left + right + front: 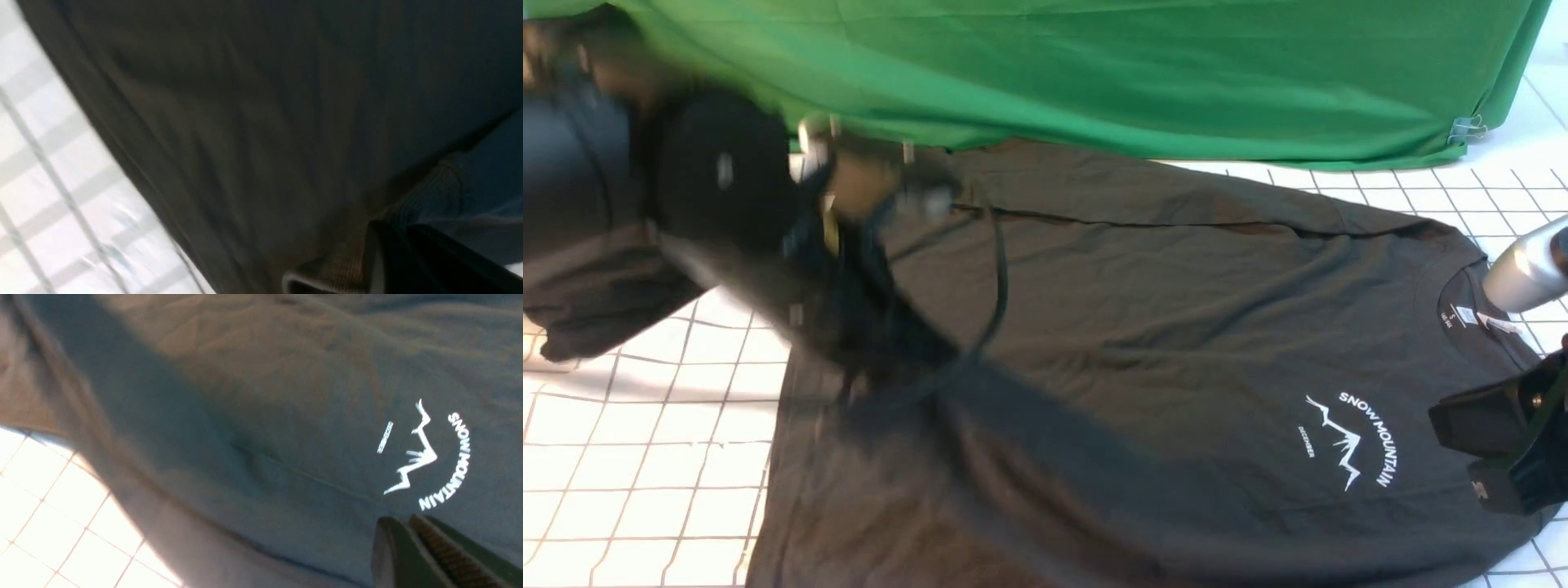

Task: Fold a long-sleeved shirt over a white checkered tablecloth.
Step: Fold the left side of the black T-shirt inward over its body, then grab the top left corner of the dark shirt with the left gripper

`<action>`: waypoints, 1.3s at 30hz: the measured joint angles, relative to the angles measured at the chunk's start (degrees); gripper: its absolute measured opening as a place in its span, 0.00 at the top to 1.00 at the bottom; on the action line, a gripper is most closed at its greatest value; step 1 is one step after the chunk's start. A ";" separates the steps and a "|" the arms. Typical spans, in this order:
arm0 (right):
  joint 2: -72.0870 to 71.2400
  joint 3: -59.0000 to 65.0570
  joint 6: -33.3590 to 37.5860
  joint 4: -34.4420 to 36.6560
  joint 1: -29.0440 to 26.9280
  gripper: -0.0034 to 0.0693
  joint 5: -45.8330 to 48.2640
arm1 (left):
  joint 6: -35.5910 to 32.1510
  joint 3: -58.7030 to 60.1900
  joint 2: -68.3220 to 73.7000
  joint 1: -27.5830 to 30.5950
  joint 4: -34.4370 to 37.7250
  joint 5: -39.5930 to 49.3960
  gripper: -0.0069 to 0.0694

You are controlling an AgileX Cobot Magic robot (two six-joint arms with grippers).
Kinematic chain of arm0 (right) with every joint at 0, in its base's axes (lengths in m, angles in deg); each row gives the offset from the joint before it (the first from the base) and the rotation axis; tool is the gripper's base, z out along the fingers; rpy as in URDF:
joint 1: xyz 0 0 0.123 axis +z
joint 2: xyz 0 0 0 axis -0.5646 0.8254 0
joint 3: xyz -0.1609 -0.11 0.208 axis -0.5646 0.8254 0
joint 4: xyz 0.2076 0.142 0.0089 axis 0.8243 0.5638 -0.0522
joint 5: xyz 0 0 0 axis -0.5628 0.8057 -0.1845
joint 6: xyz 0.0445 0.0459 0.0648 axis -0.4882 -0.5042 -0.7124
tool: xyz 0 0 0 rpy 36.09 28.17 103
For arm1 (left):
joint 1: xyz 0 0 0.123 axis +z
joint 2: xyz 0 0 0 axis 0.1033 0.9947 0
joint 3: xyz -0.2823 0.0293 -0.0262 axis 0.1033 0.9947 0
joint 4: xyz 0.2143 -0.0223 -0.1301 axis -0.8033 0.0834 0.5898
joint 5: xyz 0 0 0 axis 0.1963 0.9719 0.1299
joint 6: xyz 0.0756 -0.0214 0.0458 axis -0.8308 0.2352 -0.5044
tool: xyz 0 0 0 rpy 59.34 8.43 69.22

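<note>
Where the left fingers (396,261) meet, I see them pressed together on the ribbed cuff (425,192) of the long-sleeved shirt (1143,327); the left arm is blurred in the front view. The right fingers (392,559) are closed flat against each other with nothing between them, poised just beside the SNOW MOUNTAIN print (433,457). The shirt lies spread, chest up, on the white checkered tablecloth (637,482), collar toward the right arm. A green cloth (1094,73) hangs behind its far edge.
</note>
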 joint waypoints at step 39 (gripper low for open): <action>0.00 0.13 -1.70 0.05 0.00 0.88 -0.77 | 6.07 -36.53 32.94 17.99 -2.98 -10.41 0.24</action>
